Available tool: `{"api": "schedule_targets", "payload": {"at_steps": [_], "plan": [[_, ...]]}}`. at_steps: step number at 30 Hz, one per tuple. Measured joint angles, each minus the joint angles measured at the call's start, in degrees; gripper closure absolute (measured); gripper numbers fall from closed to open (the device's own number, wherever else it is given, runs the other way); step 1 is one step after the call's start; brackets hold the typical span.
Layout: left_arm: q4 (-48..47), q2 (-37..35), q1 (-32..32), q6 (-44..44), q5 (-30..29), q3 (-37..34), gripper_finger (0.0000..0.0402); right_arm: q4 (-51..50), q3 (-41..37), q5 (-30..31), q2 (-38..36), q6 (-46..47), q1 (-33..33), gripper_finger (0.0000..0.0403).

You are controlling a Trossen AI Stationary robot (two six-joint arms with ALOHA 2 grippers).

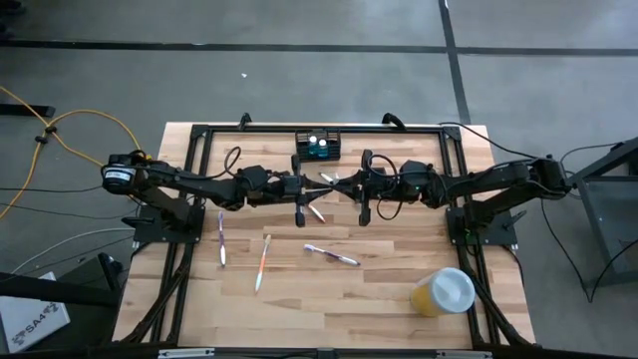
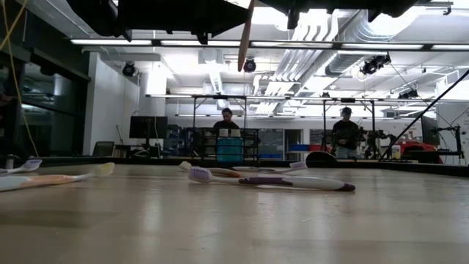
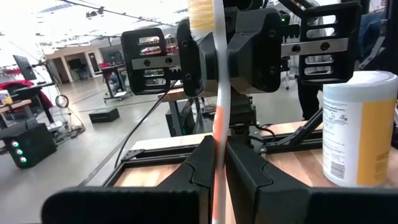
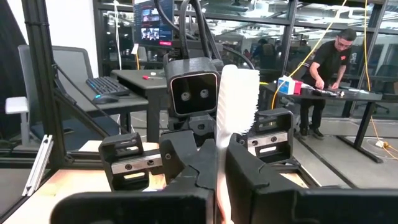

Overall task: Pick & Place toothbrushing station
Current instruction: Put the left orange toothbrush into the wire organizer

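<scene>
A white-and-orange toothbrush stands roughly upright above the table's middle, bristle head up; its orange handle end hangs down in the low view. My left gripper and my right gripper face each other there, both level and both shut on it; in the high view they are my left gripper and my right gripper. The toothbrushing station, a small black caddy, rests on the table near the far edge, beyond both grippers. My left gripper pinches the toothbrush's orange handle between its two fingers, well below the head. It comes level from the table's left, fingers across the handle. The brush is lifted clear, head up. My right gripper pinches the white neck just below the bristle head between its two fingers. It comes level from the table's right, fingers across the brush. The brush stands upright in the hold, clear of the table.
Five more toothbrushes lie flat on the wood: a purple-white toothbrush, an orange-white toothbrush, a purple toothbrush and two more partly under the grippers. A yellow cup with a white lid stands near the front right corner. A black frame rims the table. People stand in the room beyond.
</scene>
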Motion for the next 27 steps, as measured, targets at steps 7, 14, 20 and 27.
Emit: {"api": "schedule_targets", "payload": {"at_steps": [7, 14, 20, 27], "plan": [[0.0, 0.0, 0.0, 0.1, 0.4, 0.0, 0.0366, 0.0, 0.0, -0.1, 0.0, 0.0, 0.0, 0.0397], [-0.1, 0.0, 0.0, 0.1, 0.8, 0.0, 0.0317, 0.0, 0.0, 0.2, 0.0, 0.0, 0.0, 0.0397], [-0.6, 0.0, 0.0, 0.1, 0.9, 0.0, 0.0289, -0.2, 0.0, 0.2, 0.0, 0.2, 0.0, 0.0397], [-0.6, 0.0, 0.8, 0.7, 1.0, 0.0, 0.0282, -1.6, 0.0, 0.5, 0.0, 0.6, -0.1, 0.0397]]}}
